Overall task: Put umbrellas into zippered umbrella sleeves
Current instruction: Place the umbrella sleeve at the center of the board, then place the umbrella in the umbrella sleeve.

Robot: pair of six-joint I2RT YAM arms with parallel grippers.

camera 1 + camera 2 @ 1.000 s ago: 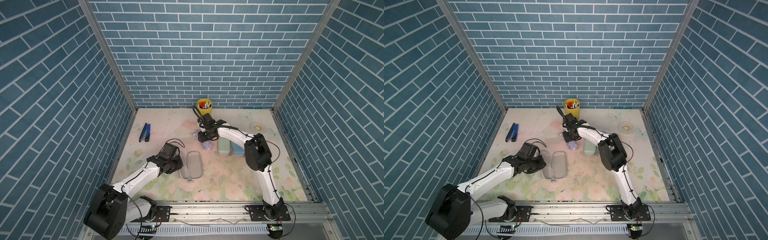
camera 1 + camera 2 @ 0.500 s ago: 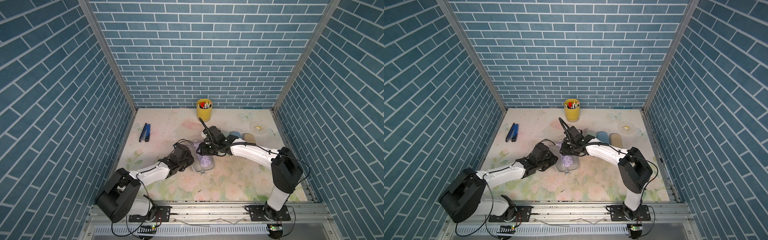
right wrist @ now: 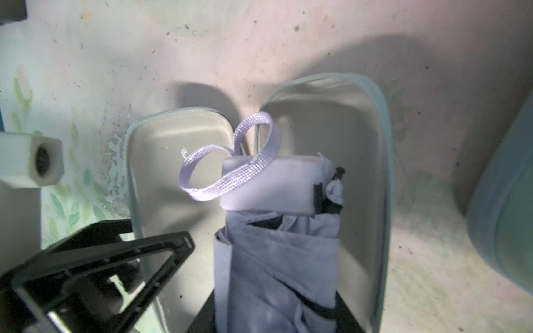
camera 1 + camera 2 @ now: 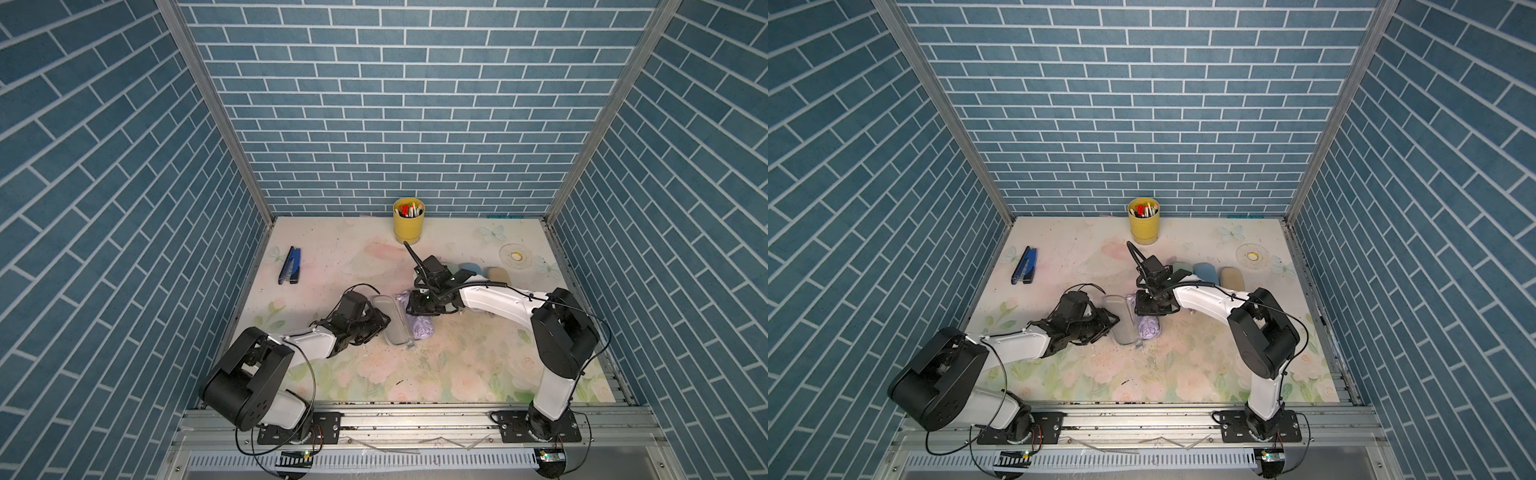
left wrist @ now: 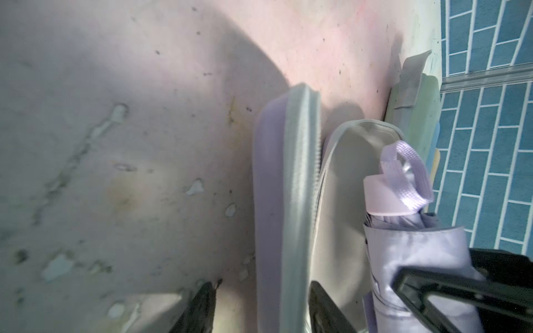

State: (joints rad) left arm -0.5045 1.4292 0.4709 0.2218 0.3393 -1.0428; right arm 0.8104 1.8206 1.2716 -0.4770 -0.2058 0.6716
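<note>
Nearest in, the left gripper (image 5: 262, 302) is sitting with its jaws apart, straddling the lid rim of the flopped-open lilac sleeve (image 3: 326, 127). Just past it, the right gripper (image 4: 415, 309) is clamping the lilac umbrella (image 3: 277, 259), hanging it lengthwise over the sleeve's other half, axes lining up. I'm guessing it's going straight down.

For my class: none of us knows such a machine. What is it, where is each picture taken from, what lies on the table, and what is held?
Two robot arms with two-finger grippers stand at a flowered table. Two pictures look down from overhead; two come from cameras on the wrists. The right gripper holds a folded lilac umbrella over an open lilac case. The left gripper, jaws open, is at that case's edge. Also there: three closed cases, a yellow pen cup, a blue stapler.
</note>
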